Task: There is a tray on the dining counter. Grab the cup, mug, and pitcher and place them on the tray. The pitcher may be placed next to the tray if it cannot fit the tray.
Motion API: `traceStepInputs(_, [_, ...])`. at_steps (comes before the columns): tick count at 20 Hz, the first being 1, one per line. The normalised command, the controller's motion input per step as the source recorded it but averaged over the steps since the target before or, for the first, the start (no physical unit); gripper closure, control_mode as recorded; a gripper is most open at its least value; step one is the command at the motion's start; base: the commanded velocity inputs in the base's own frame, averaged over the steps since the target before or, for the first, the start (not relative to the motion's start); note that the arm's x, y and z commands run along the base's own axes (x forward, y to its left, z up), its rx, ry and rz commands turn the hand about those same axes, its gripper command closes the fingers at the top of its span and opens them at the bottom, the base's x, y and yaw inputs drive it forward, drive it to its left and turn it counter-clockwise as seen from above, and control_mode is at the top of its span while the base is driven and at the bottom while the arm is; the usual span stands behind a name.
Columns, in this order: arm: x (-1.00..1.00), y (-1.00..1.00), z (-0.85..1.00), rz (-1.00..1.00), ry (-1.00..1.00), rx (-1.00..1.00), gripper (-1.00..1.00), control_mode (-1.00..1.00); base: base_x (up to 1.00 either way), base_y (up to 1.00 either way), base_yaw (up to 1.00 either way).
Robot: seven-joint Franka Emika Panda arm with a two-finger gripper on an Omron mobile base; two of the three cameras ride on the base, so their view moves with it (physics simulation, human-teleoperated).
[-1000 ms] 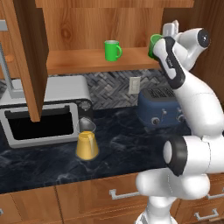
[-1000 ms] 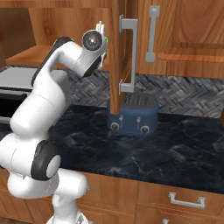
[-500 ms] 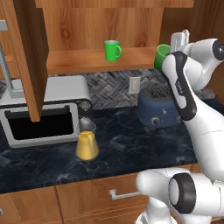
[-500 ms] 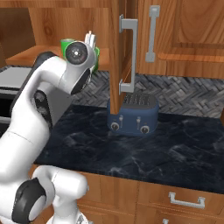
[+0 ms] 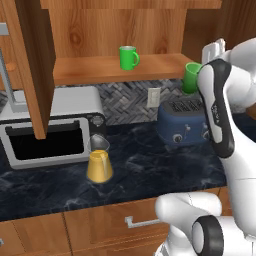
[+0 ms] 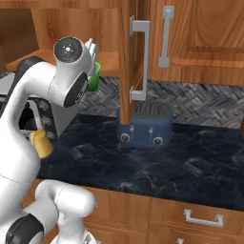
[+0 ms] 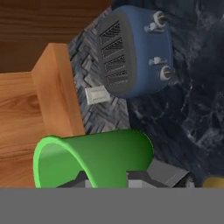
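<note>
The green handleless cup (image 5: 190, 77) hangs off the right end of the wooden shelf (image 5: 90, 71), above the blue toaster, with my gripper (image 7: 109, 178) shut on it. In the hand view the cup (image 7: 96, 157) lies on its side with its rim toward the shelf end. It also peeks out beside my arm (image 6: 94, 76). The green mug (image 5: 129, 57) with its handle stands upright on the shelf. The orange-bottomed glass pitcher (image 5: 99, 162) stands on the narrow black counter in front of the microwave. The tray and the dining counter are out of view.
A blue toaster (image 5: 182, 122) sits against the herringbone backsplash under the cup. A microwave (image 5: 50, 130) stands at the left. An open cabinet door (image 5: 30, 65) hangs over the microwave, and another open door (image 6: 133, 57) hangs above the toaster. Wooden drawers (image 6: 200, 217) run below the counter.
My arm has carried the cup away from the shelf, rightward and downward in the left base view, and the elbow has swung out in front of the camera.
</note>
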Motion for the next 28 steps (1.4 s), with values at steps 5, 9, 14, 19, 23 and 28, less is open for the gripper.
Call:
traceStepInputs(5, [-0.71,0.06,0.0,0.0,0.15,0.01,1.0,-1.0,0.0,0.0,0.0])
traceStepInputs(9, [-0.49,0.12,-0.02,0.0,0.02,0.0,1.0,-1.0,0.0,0.0,0.0])
traceStepInputs(14, [-0.45,0.16,-0.12,0.0,0.01,-0.01,1.0,-1.0,0.0,0.0,0.0])
traceStepInputs(19, [-0.48,0.12,-0.16,0.0,0.0,-0.01,1.0,-1.0,0.0,0.0,0.0])
traceStepInputs(23, [-0.42,0.03,-0.06,0.0,0.0,0.0,1.0,-1.0,0.0,0.0,0.0])
traceStepInputs(28, [-0.25,0.0,0.0,0.0,0.02,0.0,1.0,-1.0,0.0,0.0,0.0])
